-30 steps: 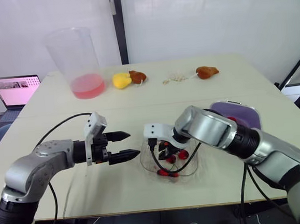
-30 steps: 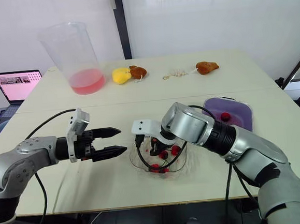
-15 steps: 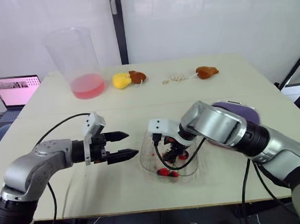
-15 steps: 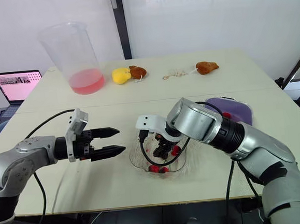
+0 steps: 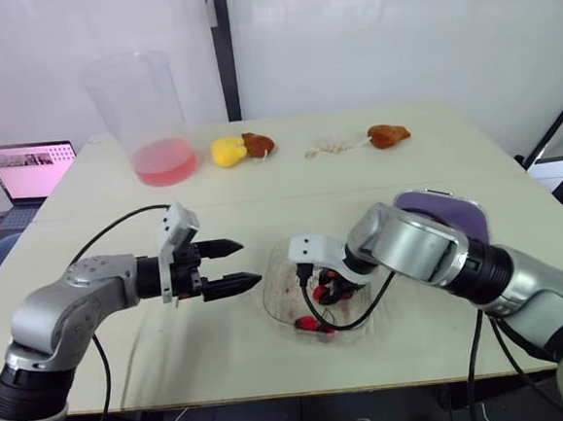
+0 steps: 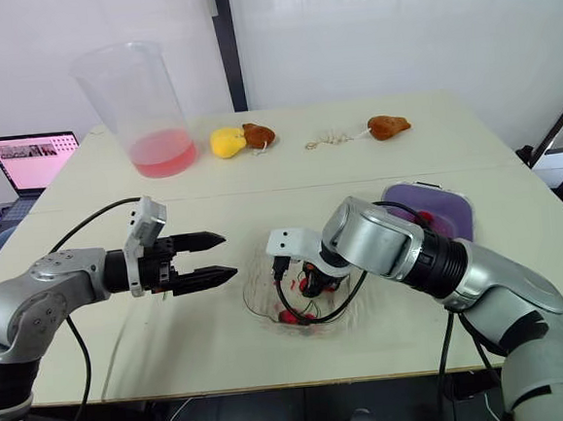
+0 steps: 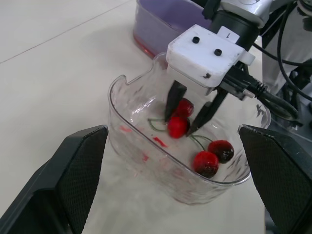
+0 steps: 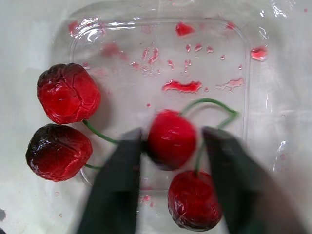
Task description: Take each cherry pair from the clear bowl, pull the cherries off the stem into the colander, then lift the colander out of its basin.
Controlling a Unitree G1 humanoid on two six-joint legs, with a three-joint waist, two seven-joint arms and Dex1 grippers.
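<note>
The clear bowl (image 5: pixel 287 306) sits near the table's front middle and holds two cherry pairs. My right gripper (image 5: pixel 325 287) reaches down into it, open, with its fingers (image 8: pixel 119 180) either side of one red cherry (image 8: pixel 171 139). That cherry's partner (image 8: pixel 193 204) lies just to the right on a green stem. The second pair (image 8: pixel 68 92) lies to one side in the bowl. My left gripper (image 5: pixel 248 262) hovers open and empty just left of the bowl. The purple basin with the colander (image 6: pixel 447 209) stands to the right, behind my right arm.
A tall clear pitcher (image 5: pixel 147 109) with pink liquid stands at the back left. A yellow fruit (image 5: pixel 226 151) and brown fruits (image 5: pixel 389 135) lie along the back. A laptop (image 5: pixel 30 170) sits off the table's left side.
My right gripper has shifted right and lower inside the bowl and now straddles one cherry. The left gripper has stayed beside the bowl.
</note>
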